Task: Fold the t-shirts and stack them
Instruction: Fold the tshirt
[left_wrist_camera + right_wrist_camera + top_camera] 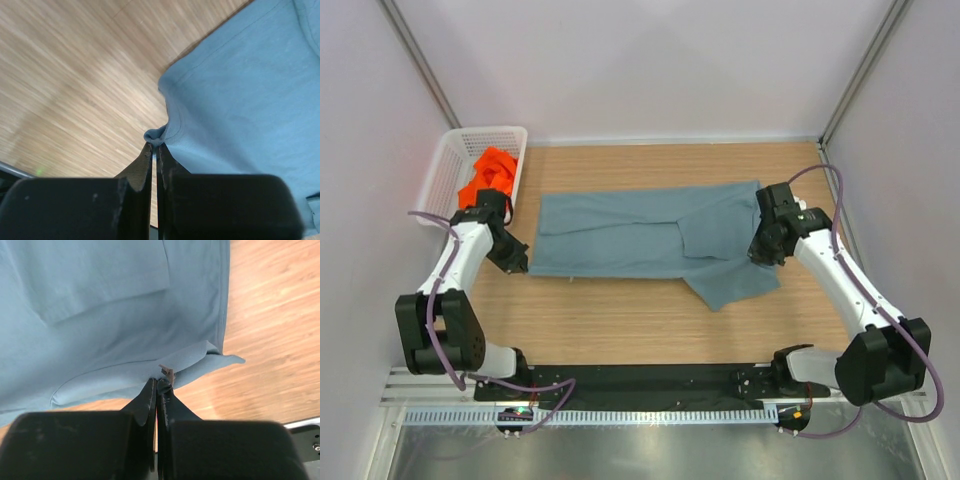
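Left claw [154, 146] and right claw [157, 381], each clamped tight, pinch opposite edges of the grey-blue shirt [630, 235], with table [620, 320] showing around it.

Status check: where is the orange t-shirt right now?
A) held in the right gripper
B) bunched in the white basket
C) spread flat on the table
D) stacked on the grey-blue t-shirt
B: the orange t-shirt lies bunched in the white basket at the far left, while the grey-blue t-shirt alone is spread on the table.
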Controlling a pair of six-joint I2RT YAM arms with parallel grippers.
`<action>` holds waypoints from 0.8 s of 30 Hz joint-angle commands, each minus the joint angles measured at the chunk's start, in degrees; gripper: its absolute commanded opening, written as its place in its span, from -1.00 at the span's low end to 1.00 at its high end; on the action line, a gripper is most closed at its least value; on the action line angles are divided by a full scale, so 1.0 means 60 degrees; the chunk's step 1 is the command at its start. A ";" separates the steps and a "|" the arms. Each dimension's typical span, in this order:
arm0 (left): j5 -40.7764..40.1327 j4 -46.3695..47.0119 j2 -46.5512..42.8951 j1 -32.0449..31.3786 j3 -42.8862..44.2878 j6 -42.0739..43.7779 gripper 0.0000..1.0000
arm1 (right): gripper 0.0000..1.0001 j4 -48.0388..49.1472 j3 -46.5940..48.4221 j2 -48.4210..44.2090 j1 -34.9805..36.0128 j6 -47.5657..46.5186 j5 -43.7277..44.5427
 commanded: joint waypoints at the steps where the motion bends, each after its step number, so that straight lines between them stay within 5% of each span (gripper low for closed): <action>1: 0.0085 -0.0090 0.0489 -0.0012 0.0526 0.0350 -0.99 | -0.97 0.0257 0.1026 0.0341 -0.0381 -0.0483 0.0048; 24: 0.0291 -0.0324 0.3785 -0.0056 0.3822 0.0849 -1.00 | -0.97 0.0960 0.4499 0.4150 -0.1363 -0.1040 -0.1051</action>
